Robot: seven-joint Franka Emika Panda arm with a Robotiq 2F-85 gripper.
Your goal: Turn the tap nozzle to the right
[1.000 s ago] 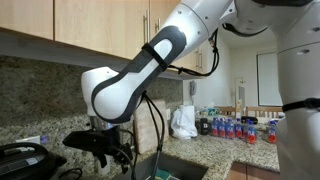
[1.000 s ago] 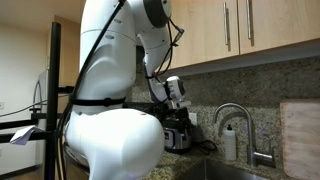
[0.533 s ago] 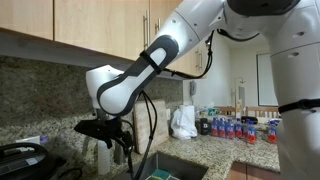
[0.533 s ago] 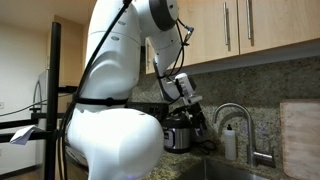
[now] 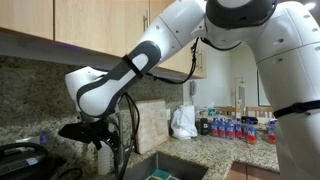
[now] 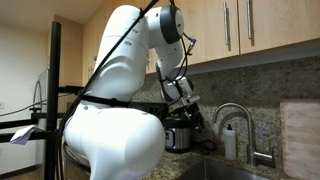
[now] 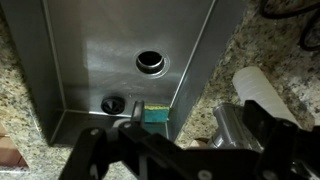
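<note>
- The gripper (image 6: 196,119) hangs over the sink (image 7: 100,50). Its jaws look spread wide in the wrist view and in an exterior view (image 5: 96,134), with nothing between them.
- The tap nozzle (image 6: 232,106) stands at the back rim of the sink, an upright steel arch with its tip pointing down into the basin.
- In that same exterior view the gripper is just beside the tip end of the arch. Whether they touch cannot be told.
- A white soap bottle (image 6: 230,143) stands behind the sink, under the arch. In the wrist view it stands on the granite counter (image 7: 20,60) just beside the sink rim.
- The drain (image 7: 150,62) sits mid-floor of the sink, and a green sponge (image 7: 156,115) lies in a sink corner, close under the gripper (image 7: 175,150).
- A dark cooker (image 6: 177,136) stands on the counter beside the sink, behind the gripper.
- A pale board (image 6: 301,135) leans on the backsplash on the far side of the sink from the cooker.
</note>
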